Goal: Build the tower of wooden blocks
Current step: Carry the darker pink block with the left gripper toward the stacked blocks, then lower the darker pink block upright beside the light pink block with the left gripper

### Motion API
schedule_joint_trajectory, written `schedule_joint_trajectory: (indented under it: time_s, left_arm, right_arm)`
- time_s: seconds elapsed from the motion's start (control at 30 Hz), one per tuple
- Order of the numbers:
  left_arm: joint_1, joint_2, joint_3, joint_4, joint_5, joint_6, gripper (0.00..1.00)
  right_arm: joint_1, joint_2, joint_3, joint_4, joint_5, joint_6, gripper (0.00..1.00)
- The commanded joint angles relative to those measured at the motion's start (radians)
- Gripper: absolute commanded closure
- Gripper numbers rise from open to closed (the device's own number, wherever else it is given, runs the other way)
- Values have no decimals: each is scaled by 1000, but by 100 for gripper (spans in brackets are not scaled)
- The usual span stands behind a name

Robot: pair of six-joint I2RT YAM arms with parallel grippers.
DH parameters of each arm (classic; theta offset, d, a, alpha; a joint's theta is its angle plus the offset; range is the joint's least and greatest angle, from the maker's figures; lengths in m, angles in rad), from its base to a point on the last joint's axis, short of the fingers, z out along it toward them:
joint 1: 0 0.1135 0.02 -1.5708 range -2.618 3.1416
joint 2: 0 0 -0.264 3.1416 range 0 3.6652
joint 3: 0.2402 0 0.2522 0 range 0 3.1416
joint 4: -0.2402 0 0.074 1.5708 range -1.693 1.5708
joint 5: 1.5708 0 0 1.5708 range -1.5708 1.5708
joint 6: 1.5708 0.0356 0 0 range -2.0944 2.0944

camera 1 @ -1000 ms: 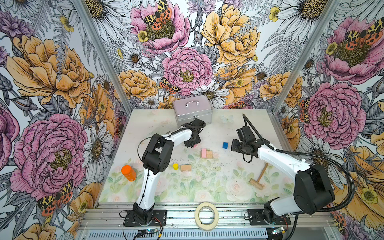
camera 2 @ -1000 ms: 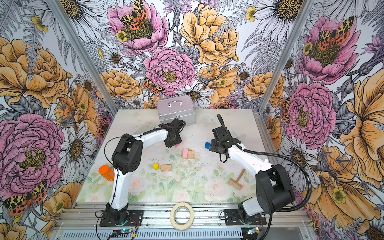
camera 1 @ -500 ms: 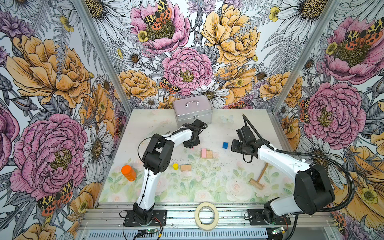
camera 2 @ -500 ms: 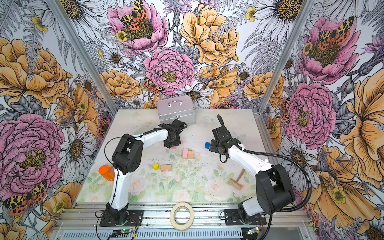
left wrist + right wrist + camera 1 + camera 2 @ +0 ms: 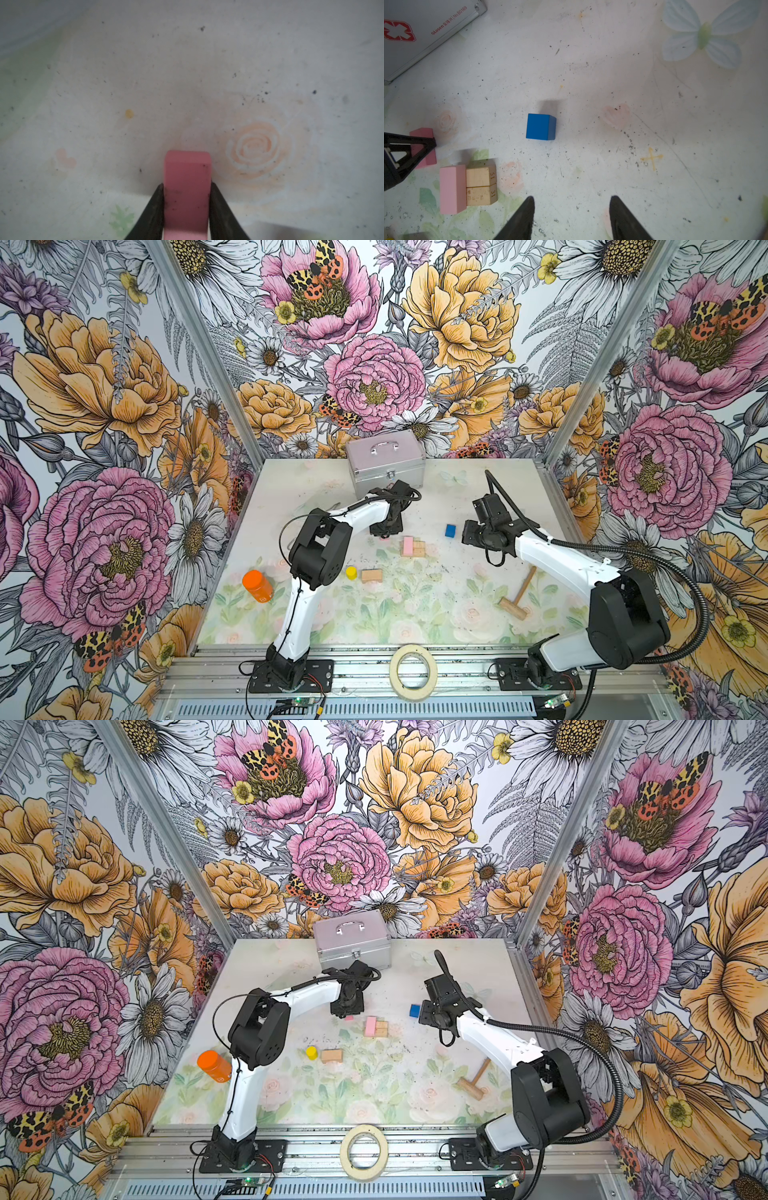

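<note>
1. Nearest the surface's front edge, left of its middle, the yellow cylinder (image 5: 351, 573) stands on end just beside a lone tan brick (image 5: 371, 575). Both look like light, stiff wood. The cylinder's round wall may twist in a pinch, so I would take it squarely across its width. The brick is best taken across its short flat sides.

2. Around mid-surface the near pink brick (image 5: 452, 189) lies touching two tan bricks (image 5: 478, 176), which lie packed side by side. No gap shows for a finger between them, so only the free outer faces offer a hold. The paint probably slips more than the bare wood.

3. Right of the middle and a little farther back, the blue block (image 5: 539, 126) sits alone, apart from the cluster. The right gripper (image 5: 572, 199) hovers short of it, jaws spread with nothing between them. The block is small and likely easy to nudge. Any opposite pair of its faces should serve.

4. Farther back, left of the middle, the left gripper (image 5: 186, 186) is pressed onto the far pink brick (image 5: 188, 166), one finger on each flat side across its narrow width. I cannot tell whether the brick is lifted off the surface. It is rigid, so a modest squeeze should hold it.

5. The silver case (image 5: 386, 460) stands at the far edge, near the left arm.
</note>
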State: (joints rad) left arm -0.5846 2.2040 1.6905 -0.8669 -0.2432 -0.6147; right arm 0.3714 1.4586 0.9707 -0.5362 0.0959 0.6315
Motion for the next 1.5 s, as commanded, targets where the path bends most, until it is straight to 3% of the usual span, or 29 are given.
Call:
schedule_joint_trajectory:
  time_s: [0.0,0.17,0.53,0.7,0.97,1.47]
  left_arm:
    - [2,42,-6,-33,-1,18,76]
    - [3,9,-14,-45,1,22,100]
    - [-88,-155,9,-120,-21,62,100]
    - [-157,-176,41,-136,-2,18,100]
    - [-239,-131,132,-136,27,-7,100]
    - [-263,-47,153,-136,70,-66,100]
  right_arm:
    - [-6,-36,-12,19,-5,12,40]
    - [-6,-39,-14,18,-7,12,40]
    - [-6,-49,-23,19,1,8,40]
    - [-7,-60,-29,17,10,3,40]
    - [-13,-110,-66,18,44,14,40]
    - [-58,-204,-150,19,77,28,40]
